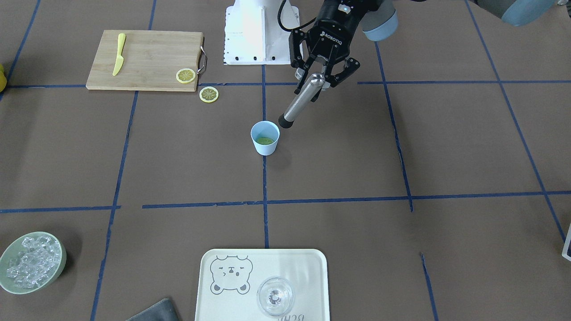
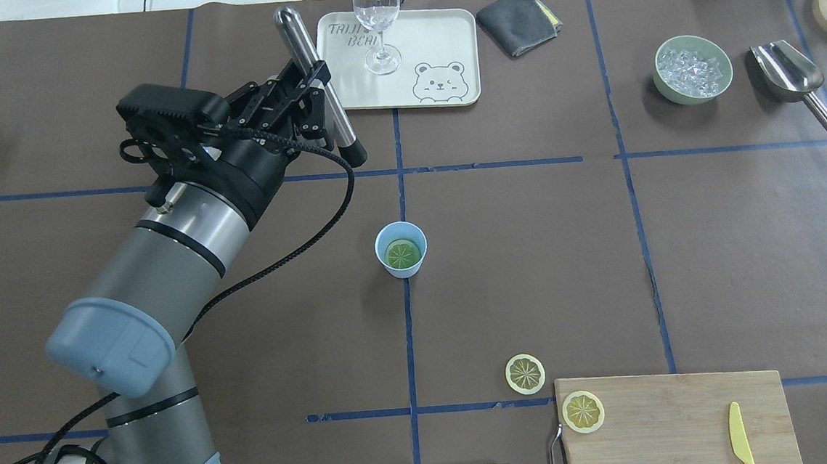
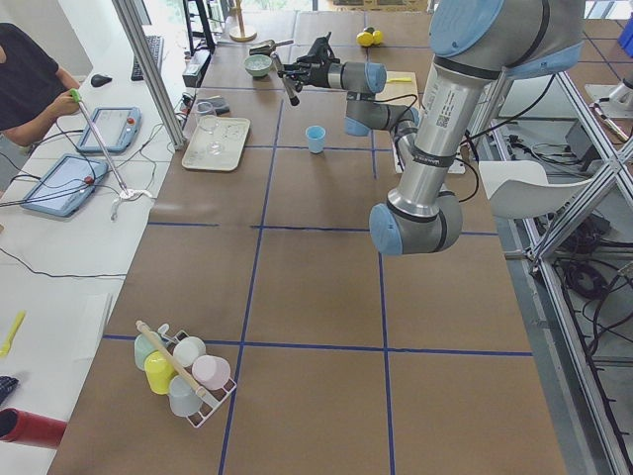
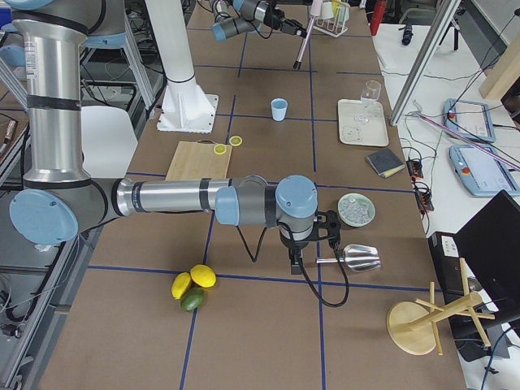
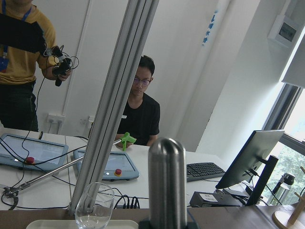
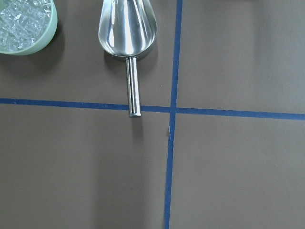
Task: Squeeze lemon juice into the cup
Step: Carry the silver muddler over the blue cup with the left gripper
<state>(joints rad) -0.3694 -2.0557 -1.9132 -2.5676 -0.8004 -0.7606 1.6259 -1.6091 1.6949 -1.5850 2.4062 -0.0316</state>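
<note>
The light-blue cup stands upright at the table's middle, also in the overhead view. A lemon slice lies flat inside it. My left gripper is shut on a steel muddler with a black tip, held tilted in the air. The tip is well above the cup, beyond it and to my left. In the overhead view the left gripper and muddler sit beyond the cup. My right gripper hovers by the ice scoop; it is open.
A cutting board at my near right carries a yellow knife and a lemon slice; another slice lies beside it. Far side: a tray with a clear glass, grey cloth, ice bowl, steel scoop.
</note>
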